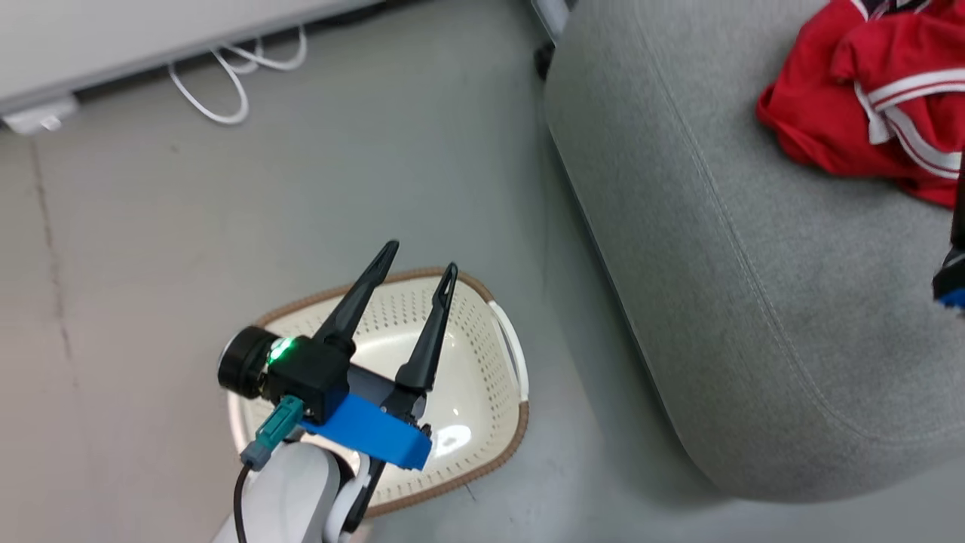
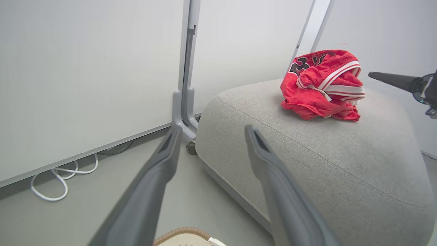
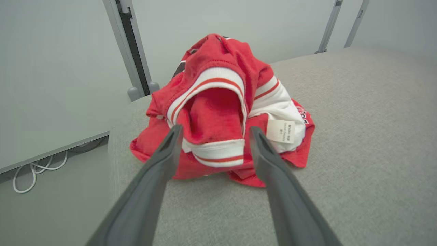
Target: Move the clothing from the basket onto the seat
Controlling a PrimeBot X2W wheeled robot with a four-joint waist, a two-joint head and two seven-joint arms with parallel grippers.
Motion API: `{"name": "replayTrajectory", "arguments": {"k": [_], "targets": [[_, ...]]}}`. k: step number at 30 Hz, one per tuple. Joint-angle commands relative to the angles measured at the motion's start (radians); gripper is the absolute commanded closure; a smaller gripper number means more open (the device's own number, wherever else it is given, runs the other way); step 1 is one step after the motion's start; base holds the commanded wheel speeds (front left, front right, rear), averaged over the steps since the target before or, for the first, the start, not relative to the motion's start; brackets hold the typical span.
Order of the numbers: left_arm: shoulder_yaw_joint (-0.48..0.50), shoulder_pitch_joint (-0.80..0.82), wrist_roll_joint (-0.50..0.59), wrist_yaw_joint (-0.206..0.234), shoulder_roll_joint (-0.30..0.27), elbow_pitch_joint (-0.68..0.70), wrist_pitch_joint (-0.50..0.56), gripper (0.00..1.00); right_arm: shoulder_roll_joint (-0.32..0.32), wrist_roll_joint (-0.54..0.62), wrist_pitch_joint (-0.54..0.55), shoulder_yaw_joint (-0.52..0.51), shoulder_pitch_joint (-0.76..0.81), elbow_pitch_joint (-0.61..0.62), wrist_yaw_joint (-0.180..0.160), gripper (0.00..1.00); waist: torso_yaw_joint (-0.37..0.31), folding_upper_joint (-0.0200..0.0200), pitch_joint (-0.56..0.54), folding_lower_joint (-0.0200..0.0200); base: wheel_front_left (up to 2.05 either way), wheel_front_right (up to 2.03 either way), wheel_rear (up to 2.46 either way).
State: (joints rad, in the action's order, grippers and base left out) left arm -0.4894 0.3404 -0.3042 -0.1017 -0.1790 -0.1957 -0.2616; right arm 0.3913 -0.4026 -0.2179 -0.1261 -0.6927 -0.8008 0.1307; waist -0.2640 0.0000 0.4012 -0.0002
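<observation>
Red clothes [image 3: 218, 102] sit heaped on the sofa [image 1: 754, 317]; the basket [image 1: 482, 347] looks empty, left claw [image 1: 421, 256] and right claw [image 3: 215, 129] spread wide, holding nothing.

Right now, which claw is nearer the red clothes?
Right. The right claw is open just short of the red clothes on the sofa; the left claw is open above the basket on the floor.

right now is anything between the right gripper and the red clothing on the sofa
Nothing visible. The right gripper stands open facing the clothing, which lies heaped on the seat. Its fingertips frame the heap, with no other object in between.
</observation>
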Motion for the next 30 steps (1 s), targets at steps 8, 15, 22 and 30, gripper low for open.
{"name": "replayTrajectory", "arguments": {"k": [8,15,22,30], "targets": [[0.107,-0.138,-0.001,-0.02,0.057,-0.044,-0.005,0.0,-0.046,0.07,0.014,-0.027,0.264,0.189,0.0,0.0,0.129,0.0,-0.232,0.0002,0.0,0.0,0.0],[0.189,-0.232,0.011,-0.025,0.081,-0.079,-0.005,0.0,-0.159,0.176,0.073,-0.084,0.474,0.409,0.0,0.0,0.187,0.0,-0.332,0.0002,0.0,0.0,0.0],[0.28,-0.309,0.026,-0.029,0.096,-0.096,-0.005,0.0,-0.279,0.254,0.127,-0.081,0.657,0.609,0.0,0.0,0.24,0.0,-0.403,0.0002,0.0,0.0,0.0],[0.373,-0.36,0.046,-0.03,0.096,-0.106,-0.005,0.0,-0.327,0.258,0.164,-0.008,0.762,0.713,0.0,0.0,0.263,0.0,-0.434,0.0002,0.0,0.0,0.0]]}}
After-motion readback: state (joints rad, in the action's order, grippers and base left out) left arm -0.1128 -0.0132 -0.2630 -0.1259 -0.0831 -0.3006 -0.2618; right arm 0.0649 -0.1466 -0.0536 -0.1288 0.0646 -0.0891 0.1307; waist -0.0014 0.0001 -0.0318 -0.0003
